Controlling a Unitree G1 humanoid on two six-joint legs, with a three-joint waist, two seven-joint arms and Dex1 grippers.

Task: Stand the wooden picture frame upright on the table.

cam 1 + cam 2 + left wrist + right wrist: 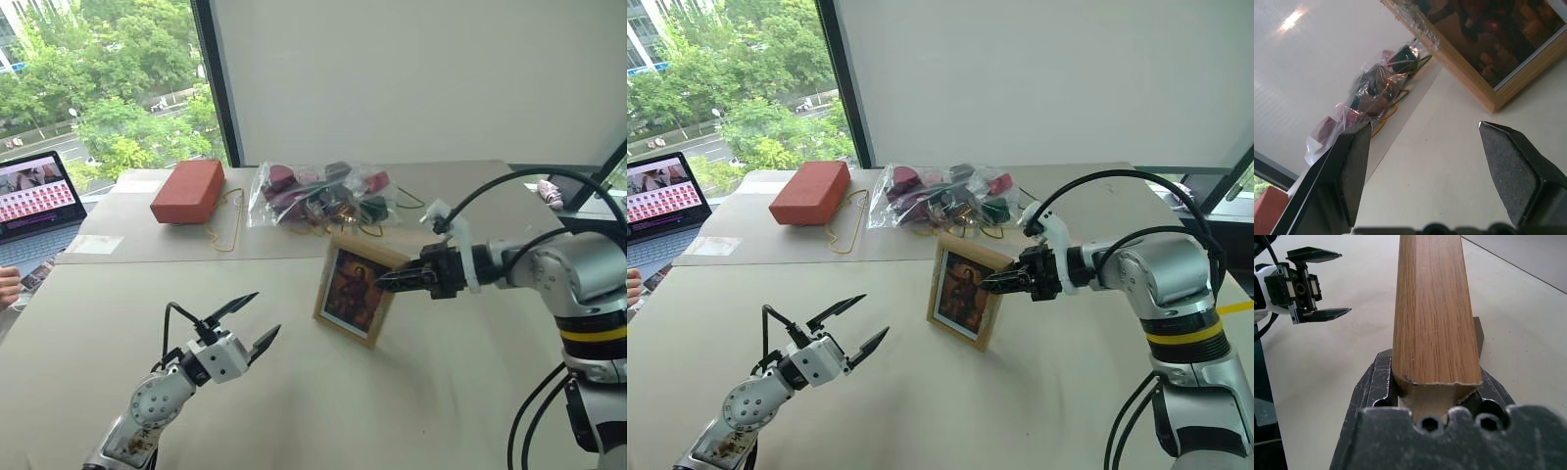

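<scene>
Silver-white arms, black cables, black pointed gripper (241, 327) fingers, yellow band

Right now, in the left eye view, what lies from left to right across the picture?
Laptop → red-orange block → left hand → wooden picture frame, its right edge between the opening fingers of the right hand.

No word, label, brand or number can be read on anything here. The open laptop screen (37, 192) at the far left shows rows of small reddish thumbnails, too small to make out any writing.
</scene>
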